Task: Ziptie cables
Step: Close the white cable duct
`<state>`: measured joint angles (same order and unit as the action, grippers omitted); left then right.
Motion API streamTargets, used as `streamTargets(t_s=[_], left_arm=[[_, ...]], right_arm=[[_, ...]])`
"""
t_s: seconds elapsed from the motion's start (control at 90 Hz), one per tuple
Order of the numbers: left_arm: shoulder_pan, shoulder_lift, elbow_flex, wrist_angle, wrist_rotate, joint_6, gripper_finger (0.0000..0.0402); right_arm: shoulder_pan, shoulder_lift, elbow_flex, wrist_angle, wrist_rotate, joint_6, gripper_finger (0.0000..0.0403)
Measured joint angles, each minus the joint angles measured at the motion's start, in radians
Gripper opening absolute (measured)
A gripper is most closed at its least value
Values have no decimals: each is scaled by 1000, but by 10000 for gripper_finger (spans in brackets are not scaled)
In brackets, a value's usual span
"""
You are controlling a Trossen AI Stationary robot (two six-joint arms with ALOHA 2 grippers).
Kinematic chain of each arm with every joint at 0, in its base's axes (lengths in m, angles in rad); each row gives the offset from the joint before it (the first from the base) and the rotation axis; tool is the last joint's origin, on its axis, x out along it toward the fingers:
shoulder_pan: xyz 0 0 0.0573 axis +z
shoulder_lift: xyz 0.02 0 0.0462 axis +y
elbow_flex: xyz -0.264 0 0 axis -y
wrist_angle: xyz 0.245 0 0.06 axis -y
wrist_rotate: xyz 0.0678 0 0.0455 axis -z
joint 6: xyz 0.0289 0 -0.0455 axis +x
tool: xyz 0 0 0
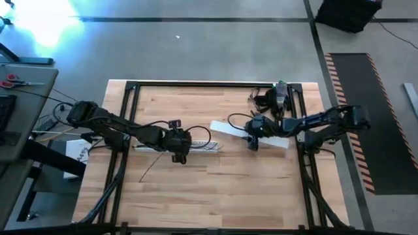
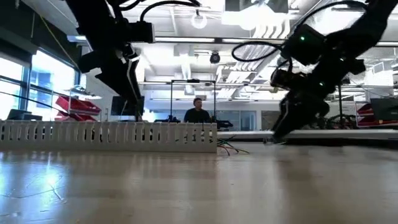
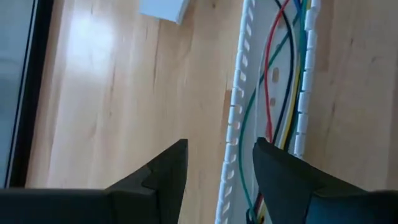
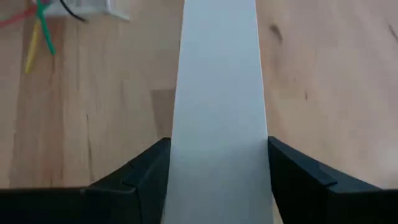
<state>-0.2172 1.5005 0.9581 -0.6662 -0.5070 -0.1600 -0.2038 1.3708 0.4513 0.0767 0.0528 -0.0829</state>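
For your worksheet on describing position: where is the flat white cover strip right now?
In the high view the white cover strip lies right of centre on the table, just past the slotted channel, with the right gripper closed on its edges.

A: What lies past the left gripper (image 3: 217, 171)?
B: Its two dark fingers (image 3: 165, 177) stand apart above the wooden table (image 3: 118, 99), straddling one wall of the white slotted channel (image 3: 239, 93).
A: And inside the channel?
B: The cables (image 3: 277, 74), red, green, yellow and dark, running lengthwise. A white strip's end (image 3: 163, 9) lies beyond.

Cables (image 3: 273, 93) inside slotted channel (image 3: 239, 106)
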Motion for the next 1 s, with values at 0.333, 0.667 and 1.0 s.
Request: streamTargets(t_s=[0.333,0.667,1.0], left_arm=[[-50,-29,0,-56,-46,-84,162],[-74,-95,0,-50,-83,-118,162],[-63,-95,0,-34,-93,-109,162]], right_arm=[[-69,-37,91,-100,-198,-130,208],[-7,-234,91,-325,-246,-106,208],[152,-238,91,-408,-87,4,208]])
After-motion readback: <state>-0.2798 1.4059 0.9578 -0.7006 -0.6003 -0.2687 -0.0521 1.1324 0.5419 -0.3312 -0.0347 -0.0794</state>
